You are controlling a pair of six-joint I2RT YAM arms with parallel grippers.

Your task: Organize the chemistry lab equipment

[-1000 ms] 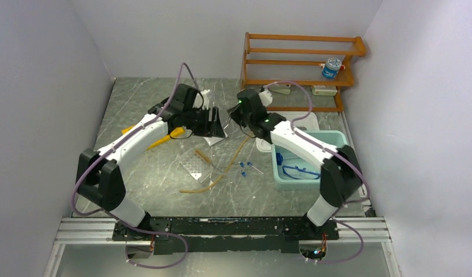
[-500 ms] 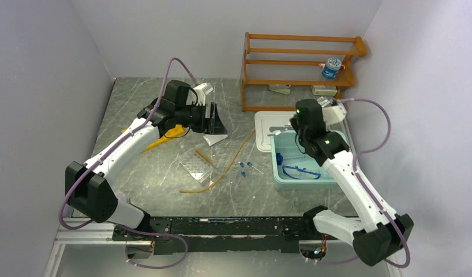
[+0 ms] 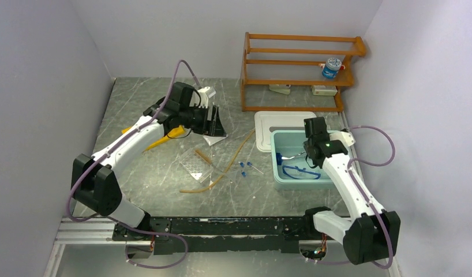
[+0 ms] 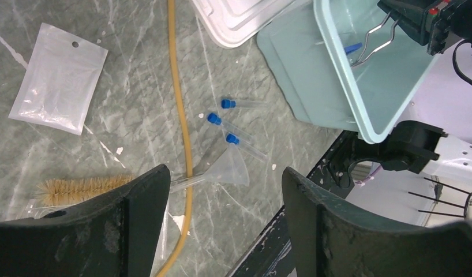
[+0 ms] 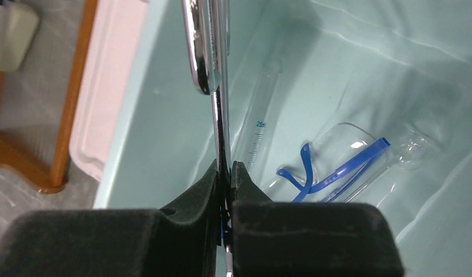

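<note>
Right gripper [image 5: 227, 170] pressed shut on metal tongs [image 5: 206, 52], tongs pinched between pads, hanging over pale teal tub [image 5: 158, 115]
Blue-framed goggles [image 5: 337, 167] lie inside tub, beside clear graduated cylinder [image 5: 258, 124]
Left gripper [image 4: 222, 173] spread wide, holding nothing, above table
Below it: tan rubber tube [image 4: 179, 104], three blue-capped tubes [image 4: 213, 119] just beside clear funnel [image 4: 228, 168], brush [image 4: 78, 187] near tube, white packet [image 4: 57, 78] apart from them
</note>
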